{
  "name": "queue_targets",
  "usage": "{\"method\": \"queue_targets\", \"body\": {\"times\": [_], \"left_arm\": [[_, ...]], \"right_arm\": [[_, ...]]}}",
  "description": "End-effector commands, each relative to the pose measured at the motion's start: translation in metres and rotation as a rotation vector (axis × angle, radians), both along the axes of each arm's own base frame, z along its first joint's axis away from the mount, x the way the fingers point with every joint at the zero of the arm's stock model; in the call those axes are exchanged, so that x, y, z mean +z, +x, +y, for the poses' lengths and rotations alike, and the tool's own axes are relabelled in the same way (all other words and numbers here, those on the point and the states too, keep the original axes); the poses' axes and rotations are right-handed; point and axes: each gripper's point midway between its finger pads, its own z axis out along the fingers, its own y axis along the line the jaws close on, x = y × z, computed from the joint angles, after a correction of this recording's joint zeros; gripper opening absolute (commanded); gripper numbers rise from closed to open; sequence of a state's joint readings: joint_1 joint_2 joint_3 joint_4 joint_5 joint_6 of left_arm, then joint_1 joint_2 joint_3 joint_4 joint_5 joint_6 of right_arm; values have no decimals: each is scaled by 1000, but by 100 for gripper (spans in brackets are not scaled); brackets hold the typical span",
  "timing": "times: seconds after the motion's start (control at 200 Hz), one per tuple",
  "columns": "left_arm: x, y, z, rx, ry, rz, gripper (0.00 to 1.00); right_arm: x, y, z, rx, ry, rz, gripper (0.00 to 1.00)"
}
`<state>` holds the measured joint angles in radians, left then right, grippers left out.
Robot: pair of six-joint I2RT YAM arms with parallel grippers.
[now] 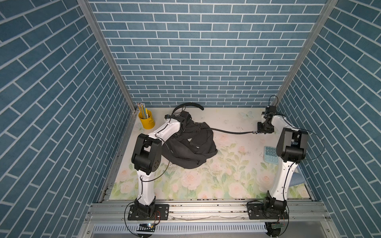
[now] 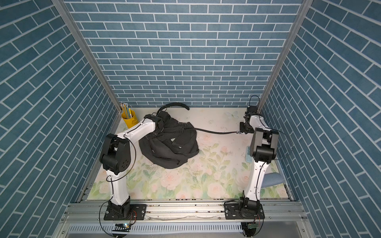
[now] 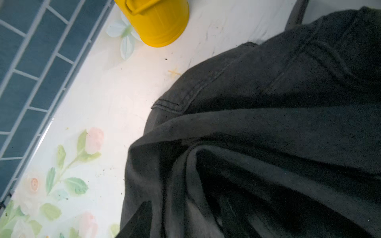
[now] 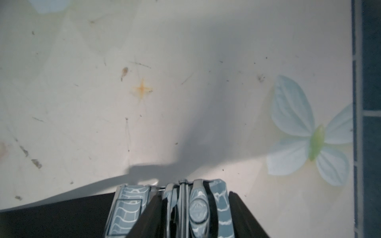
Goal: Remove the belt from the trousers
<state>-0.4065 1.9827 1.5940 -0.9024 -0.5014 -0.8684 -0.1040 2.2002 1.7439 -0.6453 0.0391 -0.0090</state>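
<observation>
The right gripper [image 4: 194, 206] is clenched on the buckle [image 4: 127, 208]. From it the belt [image 1: 231, 133] stretches over the table [image 1: 226, 181] into the trousers [image 1: 193, 150], heaped against the left gripper [image 1: 185, 117], whose jaws I cannot make out.

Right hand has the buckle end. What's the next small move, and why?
Probably draw the right hand away from the trousers, angling toward the front of the table: it is clamped on the buckle, the belt runs straight into the heap, its tail arcs out behind, and the side wall is close.
</observation>
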Motion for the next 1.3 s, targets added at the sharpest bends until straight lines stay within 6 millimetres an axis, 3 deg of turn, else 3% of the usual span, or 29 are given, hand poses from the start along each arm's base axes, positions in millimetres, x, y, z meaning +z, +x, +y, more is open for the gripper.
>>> {"method": "queue_targets", "body": {"times": [0.0, 0.155, 0.255, 0.32, 0.42, 0.55, 0.575, 0.6, 0.685, 0.77, 0.91, 1.0, 1.08, 1.175, 1.295], "left_arm": [[7, 7, -30, -113, -143, -52, 60], [13, 4, -47, -216, -234, -95, 61], [14, 0, -46, -231, -233, -100, 61], [12, -3, -46, -240, -234, -93, 61], [8, -7, -48, -247, -254, -86, 61], [5, -11, -51, -251, -278, -89, 61], [5, -13, -52, -252, -283, -91, 61], [4, -14, -53, -253, -287, -90, 61], [0, -18, -55, -258, -296, -83, 61], [-3, -21, -57, -263, -299, -79, 61], [-8, -24, -66, -287, -340, -72, 61], [-12, -24, -80, -322, -405, -66, 61], [-17, -24, -91, -342, -457, -49, 61], [-25, -25, -100, -348, -480, -27, 61], [-36, -29, -105, -348, -496, 1, 60]], "right_arm": [[-50, -10, 3, 24, 23, 91, 12], [-37, -1, 3, 25, 67, 52, 27], [-28, 1, 6, 37, 82, 27, 35], [-23, 1, 8, 47, 92, 18, 48], [-18, -1, 9, 51, 91, 11, 55], [-14, -9, 7, 48, 78, 26, 82], [-15, -11, 6, 49, 71, 34, 84], [0, -11, 4, 48, 57, 4, 85], [9, -18, 0, 39, 26, 1, 86], [24, -21, 6, 44, 41, -29, 86], [60, -18, 54, 159, 35, -111, 84], [88, -14, 102, 268, 39, -191, 84], [103, -14, 152, 367, 146, -253, 84], [97, -21, 209, 482, 278, -265, 84], [71, -32, 269, 625, 245, -251, 83]]}}
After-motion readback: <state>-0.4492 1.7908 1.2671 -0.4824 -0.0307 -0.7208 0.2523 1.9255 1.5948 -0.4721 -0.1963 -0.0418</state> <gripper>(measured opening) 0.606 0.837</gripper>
